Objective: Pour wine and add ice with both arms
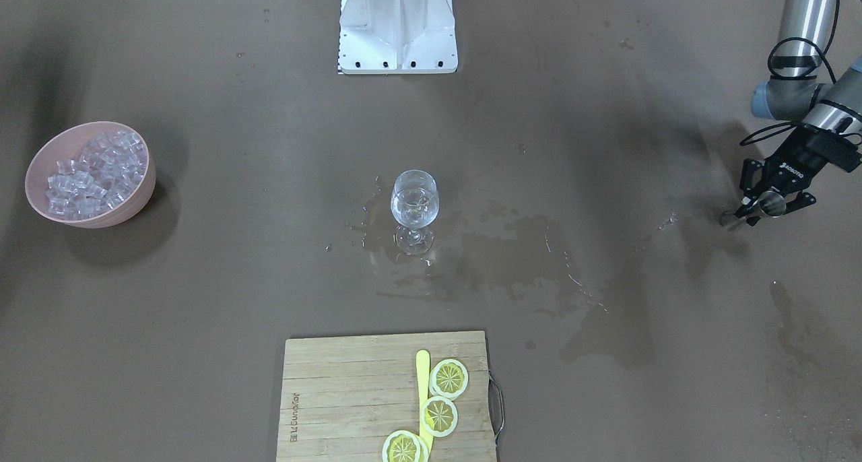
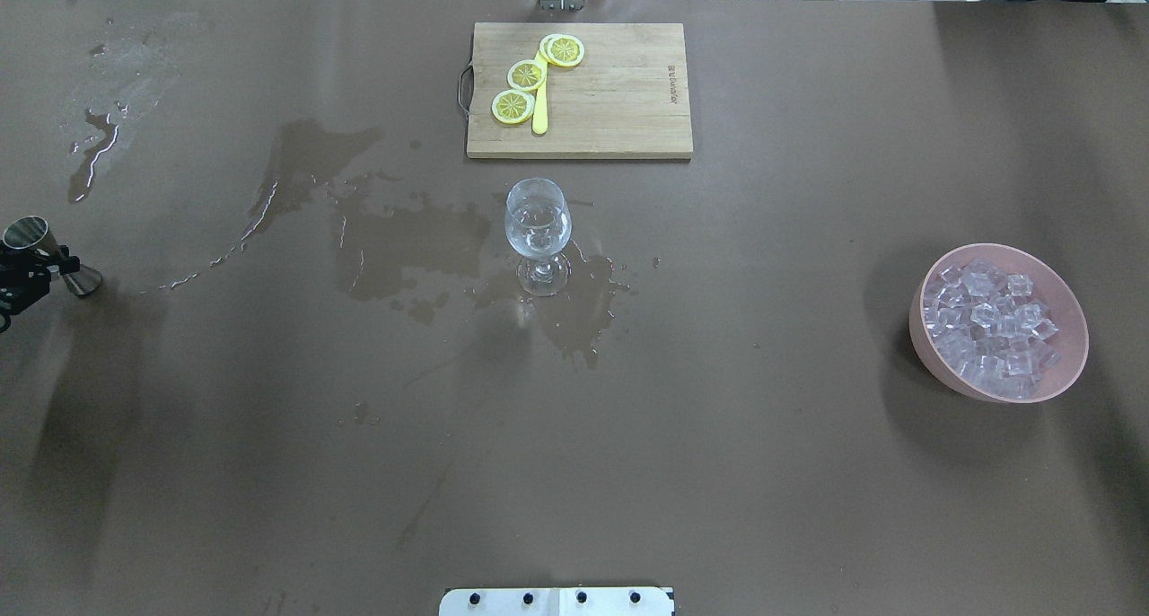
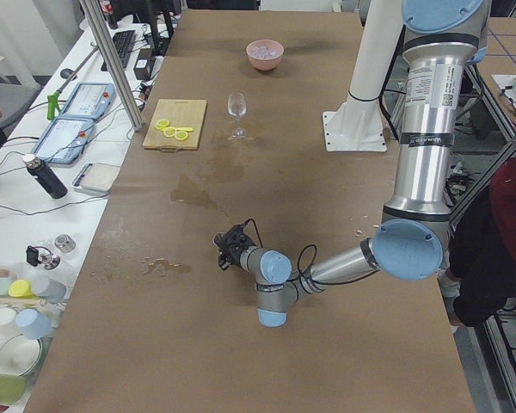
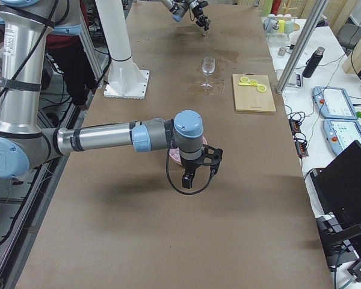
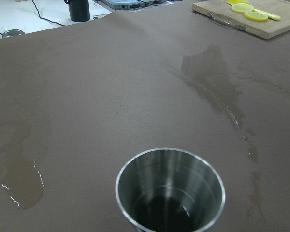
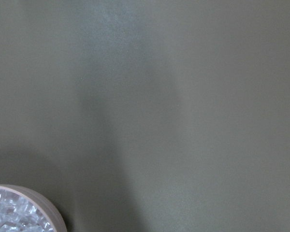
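A wine glass [image 1: 414, 206] with a little clear wine stands mid-table; it also shows in the overhead view [image 2: 539, 230]. A pink bowl [image 1: 145, 192] holds the ice [image 1: 94, 172] at the robot's right; in the overhead view the ice [image 2: 992, 324] fills it. My left gripper [image 1: 764, 205] is shut on a steel jigger [image 2: 54, 257], tilted, low over the table's far left edge. The left wrist view looks into the jigger [image 5: 170, 191], with only a film of liquid inside. My right gripper [image 4: 195, 174] hangs above the bowl; it is open.
A wooden board [image 2: 619, 95] with lemon slices [image 2: 527, 74] and a yellow knife lies beyond the glass. Wet patches [image 2: 395, 239] spread from the glass towards the left arm. The white mounting bracket [image 1: 397, 27] stands at the robot's side.
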### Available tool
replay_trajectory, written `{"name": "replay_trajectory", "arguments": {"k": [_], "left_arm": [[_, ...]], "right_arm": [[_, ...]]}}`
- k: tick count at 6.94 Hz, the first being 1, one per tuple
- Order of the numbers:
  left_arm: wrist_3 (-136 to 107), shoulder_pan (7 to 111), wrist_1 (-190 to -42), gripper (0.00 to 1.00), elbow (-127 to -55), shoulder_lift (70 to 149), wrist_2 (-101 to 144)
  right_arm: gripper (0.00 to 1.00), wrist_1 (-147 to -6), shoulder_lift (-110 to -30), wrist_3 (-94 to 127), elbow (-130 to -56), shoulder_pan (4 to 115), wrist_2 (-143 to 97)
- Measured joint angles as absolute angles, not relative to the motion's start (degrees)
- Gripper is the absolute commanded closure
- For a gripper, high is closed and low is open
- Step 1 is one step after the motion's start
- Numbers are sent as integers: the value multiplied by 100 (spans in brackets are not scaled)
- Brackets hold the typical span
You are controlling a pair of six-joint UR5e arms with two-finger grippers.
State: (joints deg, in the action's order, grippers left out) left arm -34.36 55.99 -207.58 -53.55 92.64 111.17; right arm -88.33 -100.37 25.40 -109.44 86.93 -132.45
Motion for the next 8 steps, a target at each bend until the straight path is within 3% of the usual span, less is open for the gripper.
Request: {"name": "replay_trajectory", "arguments": {"k": [3,8], "left_arm": [[-3594,5599,-20782,100,-5441,9268,11124],[-4219,5599,-20622,100,-6047,9477,11119]], "right_arm": [[0,-8833,-10037,2516,-10951,8764,-13253],[0,-8833,-10028,2488,-10946,8803,-13254]]}}
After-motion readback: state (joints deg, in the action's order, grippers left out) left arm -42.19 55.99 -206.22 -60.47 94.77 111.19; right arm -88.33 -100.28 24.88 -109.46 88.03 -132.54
